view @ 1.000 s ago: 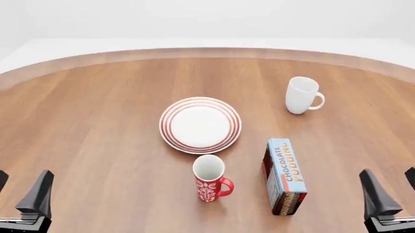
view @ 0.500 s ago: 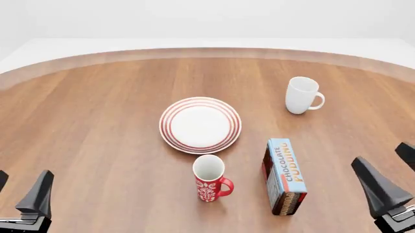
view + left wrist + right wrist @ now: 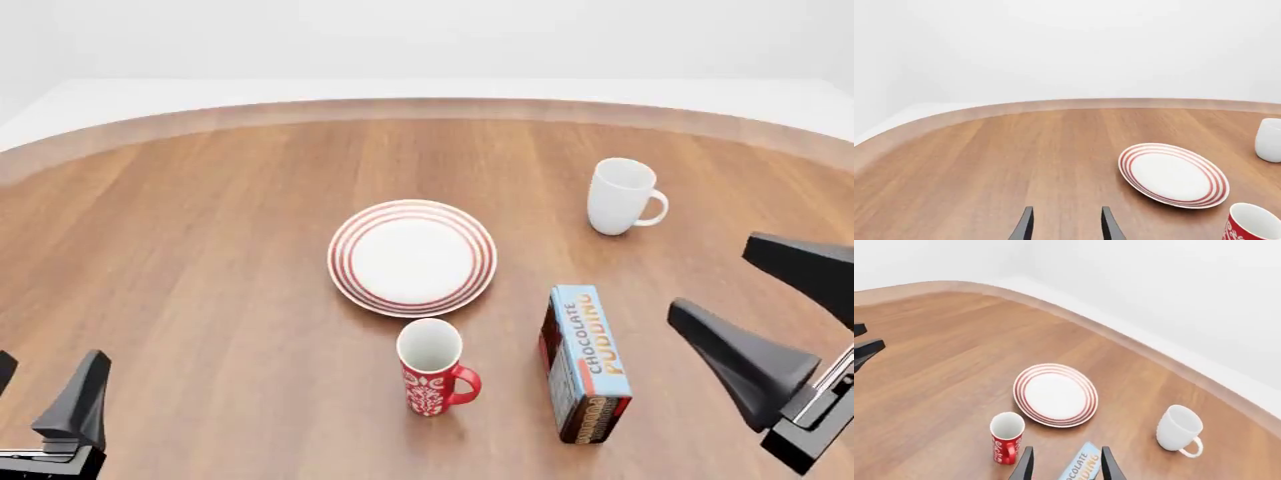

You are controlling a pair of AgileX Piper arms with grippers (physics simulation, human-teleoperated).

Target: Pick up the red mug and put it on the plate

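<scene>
I had the right gripper [image 3: 767, 310] spread wide and empty, beside the pudding box [image 3: 586, 362]. The left gripper [image 3: 1065, 227] was also parted, holding nothing. The red mug [image 3: 434, 368] stood upright just in front of the plate [image 3: 412, 257], handle rightward. I judged a grasp across its rim cleanest. Mug and plate were empty.

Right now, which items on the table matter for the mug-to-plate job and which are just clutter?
Job items:
red mug, upright, near the plate
plate, nothing on it
right gripper, open, off to the side of the box

Clutter:
white mug
chocolate pudding box
</scene>
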